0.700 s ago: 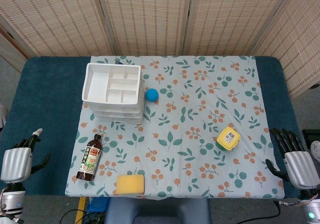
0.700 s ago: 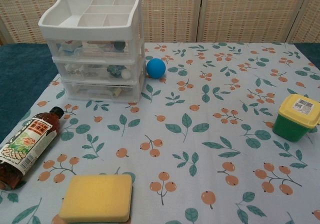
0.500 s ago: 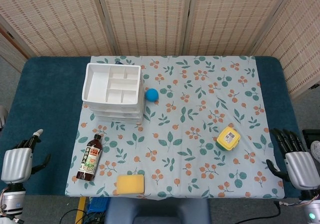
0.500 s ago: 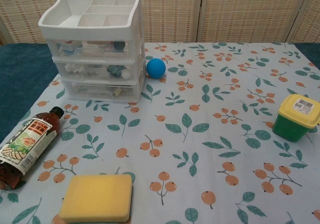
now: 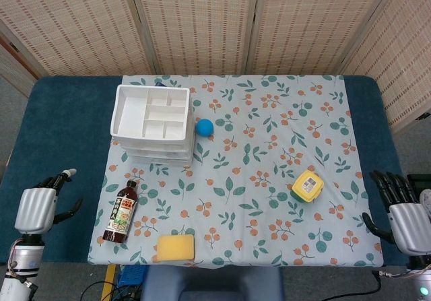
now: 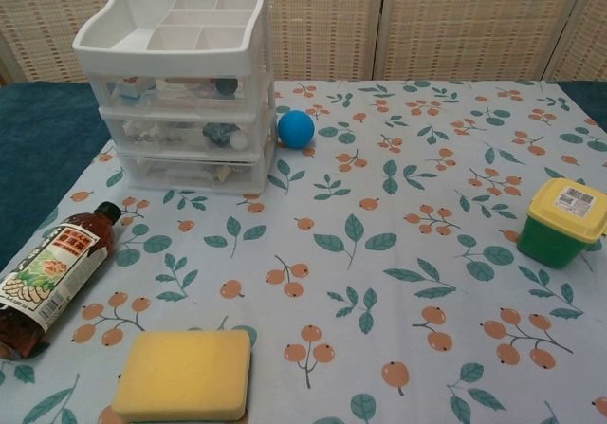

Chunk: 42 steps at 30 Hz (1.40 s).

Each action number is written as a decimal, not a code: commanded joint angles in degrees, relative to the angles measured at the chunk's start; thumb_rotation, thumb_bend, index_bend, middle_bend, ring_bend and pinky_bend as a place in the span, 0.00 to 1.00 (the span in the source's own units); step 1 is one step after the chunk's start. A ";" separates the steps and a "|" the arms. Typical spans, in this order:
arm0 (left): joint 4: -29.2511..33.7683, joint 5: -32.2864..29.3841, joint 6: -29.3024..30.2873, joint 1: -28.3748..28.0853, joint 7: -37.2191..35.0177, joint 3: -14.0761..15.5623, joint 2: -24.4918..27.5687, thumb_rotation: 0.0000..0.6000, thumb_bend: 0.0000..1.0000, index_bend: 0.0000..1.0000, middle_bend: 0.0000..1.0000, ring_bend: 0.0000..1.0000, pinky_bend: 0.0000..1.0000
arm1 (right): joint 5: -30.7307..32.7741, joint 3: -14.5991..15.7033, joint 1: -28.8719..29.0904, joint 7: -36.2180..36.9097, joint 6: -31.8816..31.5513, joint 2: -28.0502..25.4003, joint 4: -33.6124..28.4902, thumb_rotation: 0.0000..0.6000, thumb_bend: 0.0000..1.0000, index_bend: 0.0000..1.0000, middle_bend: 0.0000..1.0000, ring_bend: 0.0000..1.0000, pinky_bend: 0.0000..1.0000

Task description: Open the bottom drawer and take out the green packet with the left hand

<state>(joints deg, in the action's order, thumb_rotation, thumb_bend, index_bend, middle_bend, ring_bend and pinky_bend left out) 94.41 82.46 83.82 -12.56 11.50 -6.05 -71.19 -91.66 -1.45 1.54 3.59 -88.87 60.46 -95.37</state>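
A white three-drawer organiser (image 5: 151, 122) (image 6: 178, 87) stands at the back left of the flowered cloth, all drawers pushed in. The bottom drawer (image 6: 188, 171) is clear plastic with small items inside; no green packet shows plainly. My left hand (image 5: 39, 208) hovers open over the blue table near its front left, well in front and to the left of the organiser. My right hand (image 5: 404, 219) hangs open at the front right edge. Neither hand appears in the chest view.
A brown sauce bottle (image 5: 121, 212) (image 6: 45, 275) lies in front of the organiser, a yellow sponge (image 5: 175, 247) (image 6: 185, 374) near the front edge. A blue ball (image 5: 204, 126) (image 6: 295, 128) sits right of the drawers. A green tub with a yellow lid (image 5: 307, 186) (image 6: 561, 223) stands at right.
My left hand has moved a little to the right and turned towards the table. My right hand has barely moved. Nothing on the table has moved.
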 commanded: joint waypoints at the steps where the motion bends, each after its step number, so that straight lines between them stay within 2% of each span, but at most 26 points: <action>1: 0.28 0.65 -2.66 -2.33 -2.94 -1.13 -0.78 1.00 0.27 0.27 0.43 0.43 0.62 | 0.09 -0.07 -0.18 0.01 -0.29 -0.16 -0.11 1.00 0.36 0.00 0.06 0.00 0.00; 4: 0.94 -0.09 -4.05 -3.74 -4.74 -2.31 -1.92 1.00 0.27 0.31 0.52 0.52 0.74 | 0.20 -0.08 -0.39 0.08 -0.59 -0.31 -0.15 1.00 0.36 0.00 0.06 0.00 0.00; 8: 1.93 -0.57 -6.95 -6.32 -7.67 -3.49 -4.09 1.00 0.27 0.39 0.70 0.69 0.93 | 0.53 -0.16 -0.65 0.20 -0.86 -0.49 -0.16 1.00 0.36 0.00 0.06 0.00 0.00; 11: 1.97 -1.17 -11.41 -8.83 -10.04 -3.53 -5.04 1.00 0.27 0.40 0.76 0.76 1.00 | 0.51 -0.28 -0.65 0.28 -1.00 -0.55 -0.16 1.00 0.36 0.00 0.06 0.00 0.00; 18: 1.19 -3.40 -20.05 -13.60 -18.88 -3.86 -8.98 1.00 0.27 0.34 0.88 0.93 1.00 | 0.74 -0.36 -0.67 0.34 -0.89 -0.43 -0.08 1.00 0.36 0.00 0.06 0.00 0.00; 24: -1.20 -8.76 -26.51 -16.42 -25.43 -4.67 -13.54 1.00 0.27 0.23 0.93 0.99 1.00 | 0.96 -0.43 -0.77 0.21 -0.92 -0.56 -0.18 1.00 0.36 0.00 0.06 0.00 0.00; 32: -3.56 -16.73 -29.18 -17.70 -30.30 -7.21 -20.32 1.00 0.27 0.16 0.96 1.00 1.00 | 1.18 -0.57 -0.75 -0.14 -0.80 -0.82 -0.62 1.00 0.36 0.00 0.06 0.00 0.00; 42: -5.48 -24.65 -32.00 -17.21 -37.84 -10.81 -23.47 1.00 0.27 0.15 0.96 1.00 1.00 | 1.72 -0.67 -1.03 -0.25 -0.88 -0.79 -0.74 1.00 0.36 0.00 0.06 0.00 0.00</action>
<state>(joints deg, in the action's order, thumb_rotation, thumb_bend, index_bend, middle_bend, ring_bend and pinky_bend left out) 89.41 58.50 52.16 -29.85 -25.70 -16.28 -94.15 -89.95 -2.12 0.51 3.33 -89.75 59.68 -96.11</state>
